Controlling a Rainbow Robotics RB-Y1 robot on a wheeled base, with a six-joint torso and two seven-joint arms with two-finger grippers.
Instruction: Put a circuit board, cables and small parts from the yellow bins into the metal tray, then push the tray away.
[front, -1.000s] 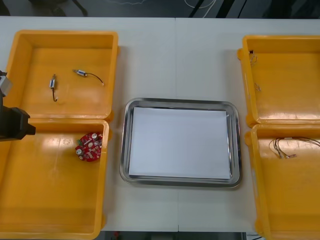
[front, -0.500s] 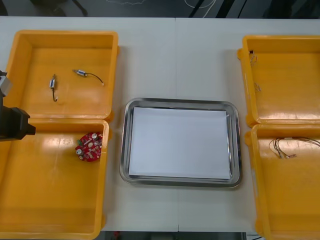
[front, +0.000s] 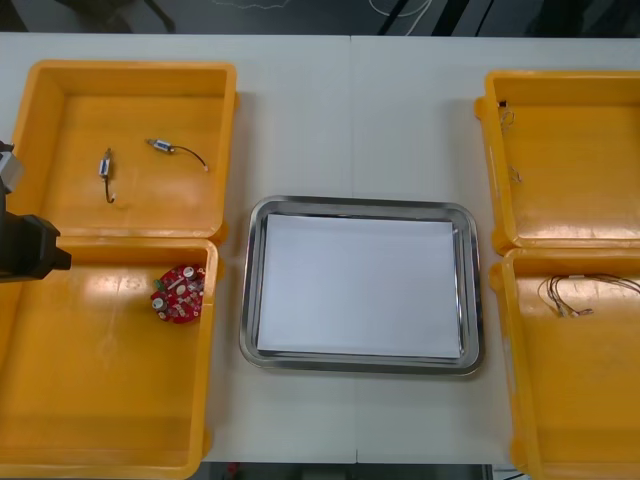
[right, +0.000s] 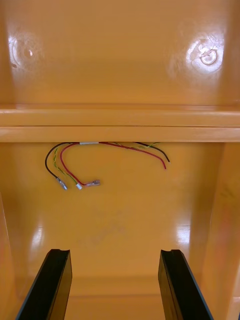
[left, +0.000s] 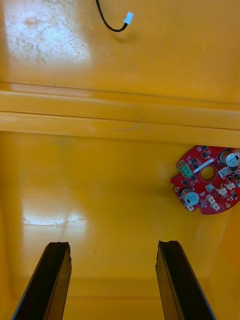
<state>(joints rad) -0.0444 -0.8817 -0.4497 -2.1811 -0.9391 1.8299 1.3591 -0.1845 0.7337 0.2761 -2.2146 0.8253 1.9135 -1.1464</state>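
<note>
Nothing's in the metal tray (front: 474, 290) yet. It sits mid-counter (front: 350, 120) with its white inside bare and bins on both sides, so either arm can drop stuff in without a long reach. Both arms look staged for a first pick.

The left gripper (left: 113, 246) hangs over the near-left yellow bin (front: 100, 420), fingers spread wide with nothing between them. The round red circuit board (left: 207, 179) lies flat on the bin floor, tucked into the corner nearest the tray. That puts it ahead of the fingers and off to one side, not lined up with the gap. My read is the gripper needs to slide toward the tray side before going down, and with the board that close to the wall one finger may not get much room. The left arm (front: 25, 248) pokes in at the counter's left edge in the front view.

The right gripper (right: 114, 252) is wide open and empty too, over the near-right bin (front: 580, 400). The cables (right: 100, 160) are red, black and maybe a yellowish one (hard to tell). They lie loose just by the divider between the two right bins, ahead of the fingers and roughly centred on the gap, so that looks like the easier grab.

The far-left bin (front: 60, 100) holds two small metal parts (front: 105, 170) with thin black leads, well apart from each other and not being worked on right now
</note>
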